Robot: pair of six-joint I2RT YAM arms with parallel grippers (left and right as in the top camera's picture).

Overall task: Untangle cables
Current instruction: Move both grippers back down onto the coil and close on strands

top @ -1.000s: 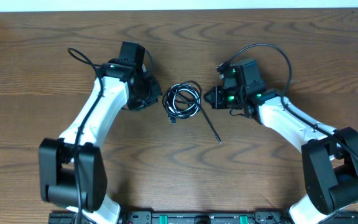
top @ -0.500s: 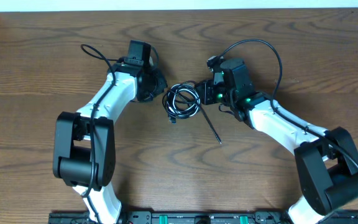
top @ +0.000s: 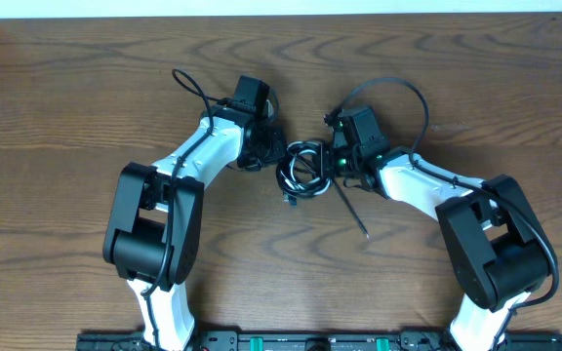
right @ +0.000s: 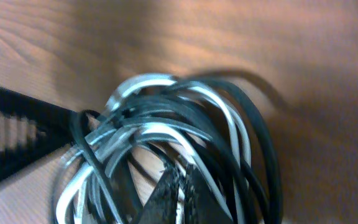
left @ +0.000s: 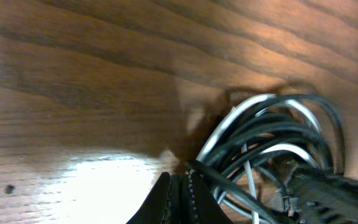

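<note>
So both arms have closed in on the cables (top: pixel 303 168), which sit mid-table (top: pixel 66 97) as one coil. The right gripper (right: pixel 176 174) just snapped shut in among the loops and looks clamped on a strand. The left gripper (left: pixel 178 179) is pinched shut at the coil's edge; can't tell if it holds anything. Compared with a second ago, the coil and its loose tail (top: pixel 351 210) have slid slightly toward the right arm. Still totally tangled, though.

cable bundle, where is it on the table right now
Overhead, the cable bundle lies on the table between the left gripper and the right gripper, with one straight black end trailing toward the near right.
</note>
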